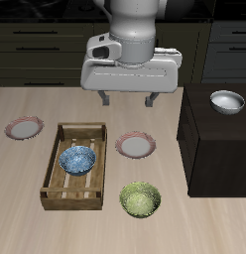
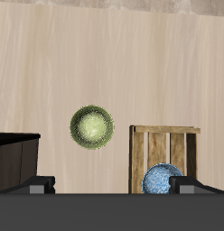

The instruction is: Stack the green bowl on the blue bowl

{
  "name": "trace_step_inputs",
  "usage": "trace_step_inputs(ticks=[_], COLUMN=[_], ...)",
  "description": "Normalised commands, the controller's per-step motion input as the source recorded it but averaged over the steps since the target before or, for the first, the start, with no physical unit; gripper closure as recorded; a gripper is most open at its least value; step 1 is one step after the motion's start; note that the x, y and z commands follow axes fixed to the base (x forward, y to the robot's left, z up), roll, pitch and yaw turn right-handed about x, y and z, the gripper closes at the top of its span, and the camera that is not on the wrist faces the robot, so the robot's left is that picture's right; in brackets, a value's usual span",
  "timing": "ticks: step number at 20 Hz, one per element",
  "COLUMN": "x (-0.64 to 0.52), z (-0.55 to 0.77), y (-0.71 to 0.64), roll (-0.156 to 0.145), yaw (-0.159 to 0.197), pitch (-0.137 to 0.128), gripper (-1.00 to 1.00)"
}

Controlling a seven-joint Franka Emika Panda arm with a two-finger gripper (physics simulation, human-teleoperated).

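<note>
Wood-look table [image 1: 26, 169] in front of dark kitchen cabinets; gripper [image 1: 128, 99] hangs high above the table beside the wooden tray [image 1: 58, 134], fingers [image 1: 105, 97] spread wide, holding nothing; blue bowl [image 1: 77, 160] sits inside that tray; green bowl [image 1: 140, 198] rests on the table just beside the tray, nearer the front edge; pink-rimmed plate [image 1: 135, 146] beside the tray too.

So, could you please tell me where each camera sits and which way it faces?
Exterior view: in front and above, facing the robot's base; shows the arm and its fingers over the table.
Wrist view: on the gripper, looking down; shows dark fingertips.
Both show the olive-green speckled bowl and the blue speckled bowl in the wooden tray.
</note>
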Motion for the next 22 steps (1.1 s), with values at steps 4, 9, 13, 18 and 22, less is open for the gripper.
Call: trace_step_inputs(ticks=[4,9,13,18,22], x=[0.21,0.18,0.09,0.04,0.04], z=[0.02,0.03,-0.08,-0.1,-0.08], y=[0.03,0.01,0.07,0.05,-0.05], roll=[0.018,-0.006,0.022,0.005,-0.01], yaw=[-0.008,-0.008,0.0,-0.001,-0.012], pitch=[0.003,-0.004,0.007,0.006,-0.002], gripper=[-1.0,-1.0,-1.0,-1.0,-1.0])
